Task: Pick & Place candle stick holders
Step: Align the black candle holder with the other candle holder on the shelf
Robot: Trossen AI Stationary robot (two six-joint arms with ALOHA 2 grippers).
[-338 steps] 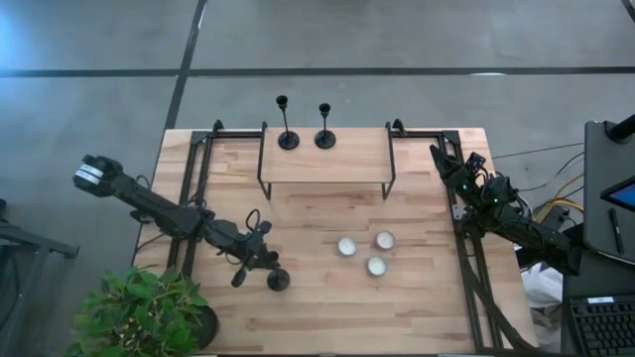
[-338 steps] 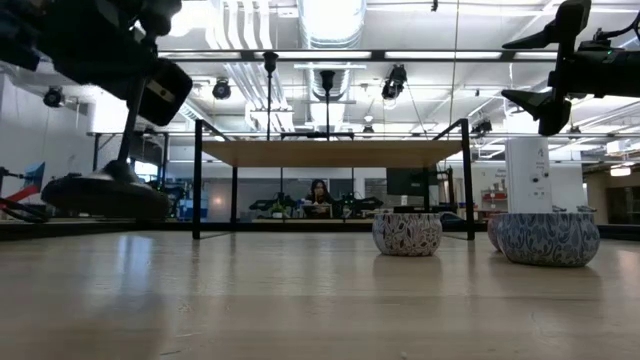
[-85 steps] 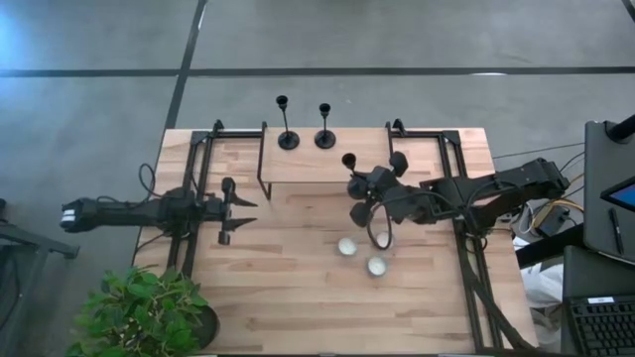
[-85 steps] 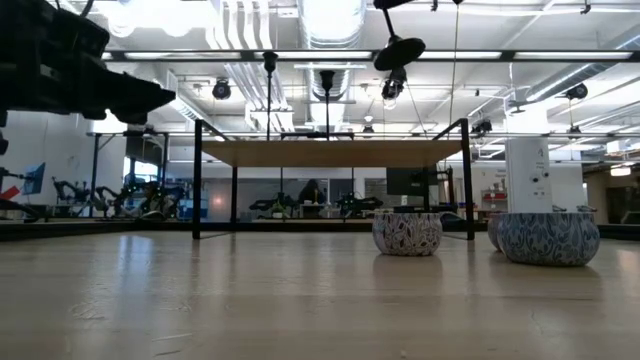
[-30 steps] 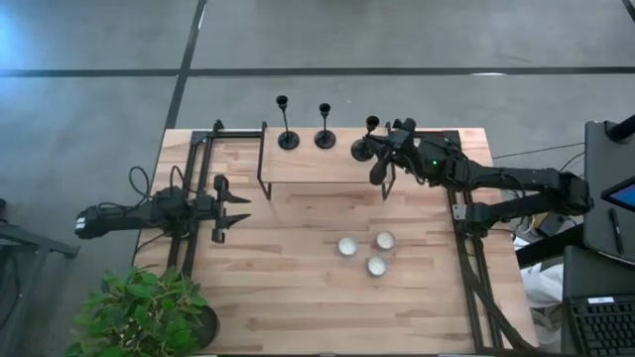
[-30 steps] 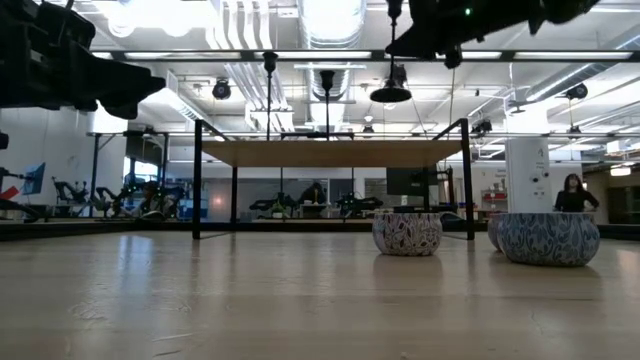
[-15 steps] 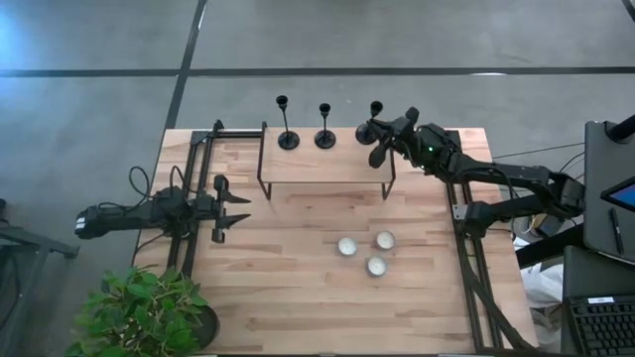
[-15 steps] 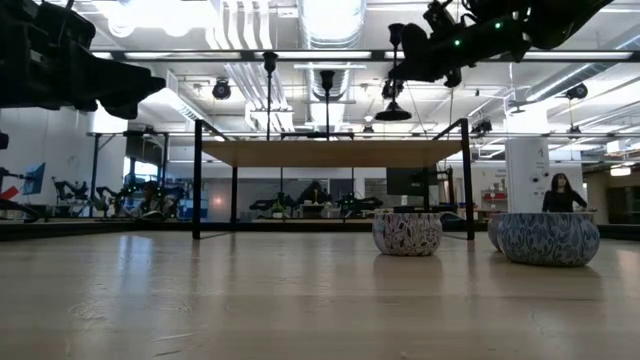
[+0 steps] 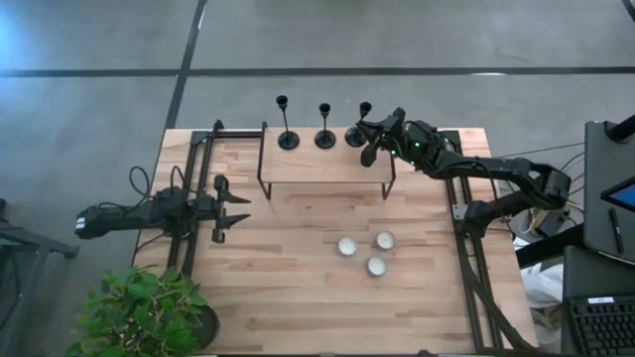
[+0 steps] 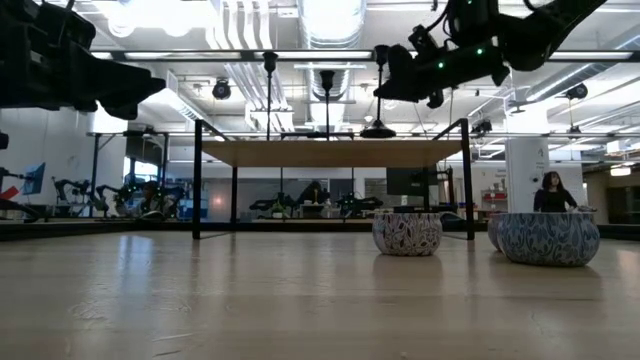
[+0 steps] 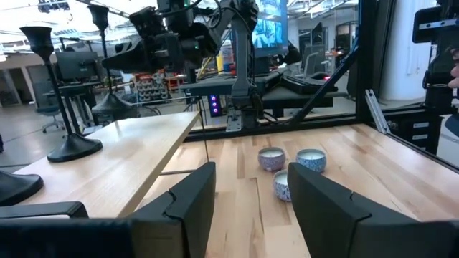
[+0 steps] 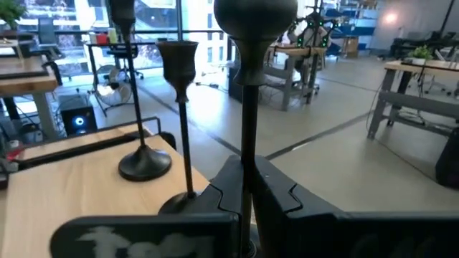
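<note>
Black candle stick holder (image 9: 359,126) clamped by stem in right tool (image 9: 375,136), base seemingly just above raised shelf (image 9: 322,164), beside two holders (image 9: 306,127) standing there, likely completing row. Left tool (image 9: 230,205) waits over counter (image 9: 298,278), fingers apart, empty.

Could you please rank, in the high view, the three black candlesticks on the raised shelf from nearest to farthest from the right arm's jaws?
1. Black candlestick held by the right gripper: rightmost.
2. Middle candlestick.
3. Leftmost candlestick.
</note>
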